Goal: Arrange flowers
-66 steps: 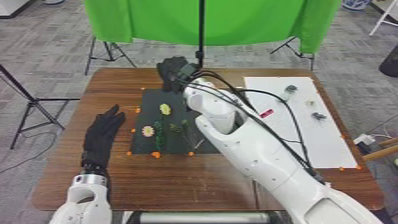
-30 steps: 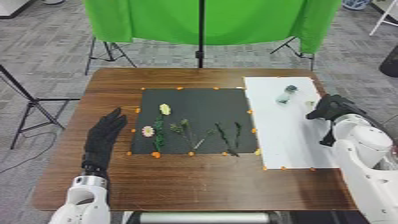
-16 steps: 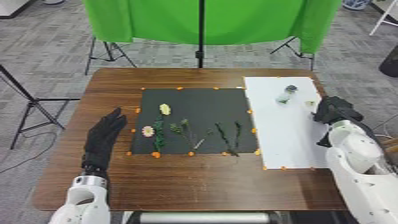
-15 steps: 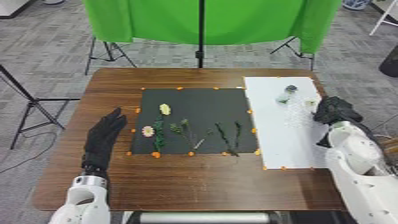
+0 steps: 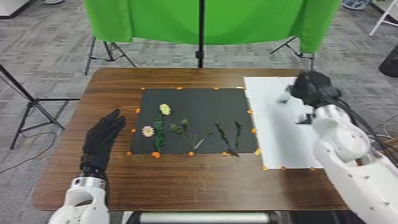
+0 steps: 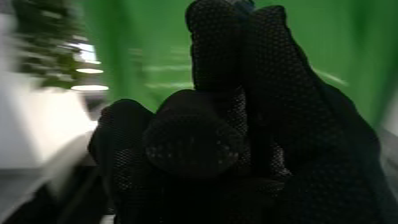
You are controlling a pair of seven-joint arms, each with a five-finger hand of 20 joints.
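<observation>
In the head view my right hand (image 5: 315,87) is over the far right part of the white sheet, its thumb close to the fingers. The right wrist view has the same hand (image 6: 302,125), two fingers straight up and nothing visible held. My left hand (image 5: 102,135) is held open above the table's left. A yellow flower (image 5: 165,109) and a pink-white flower (image 5: 148,131) lie on the black mat's left, by a leafy green stem (image 5: 159,132). Thin sprigs (image 5: 186,131) lie mid-mat, two dark green stems (image 5: 223,136) to their right. A small pale flower (image 5: 284,98) lies beside my right hand.
The black mat (image 5: 202,100) and white sheet (image 5: 282,135) lie side by side on the brown table (image 5: 191,185), with small orange pieces along their edges. A green cloth (image 5: 249,25) and black stand pole (image 5: 201,45) are beyond the far edge.
My right hand went from the mat's far edge to the white sheet's right side, then farther from the robot and leftward over the sheet. The left hand has stayed in place.
</observation>
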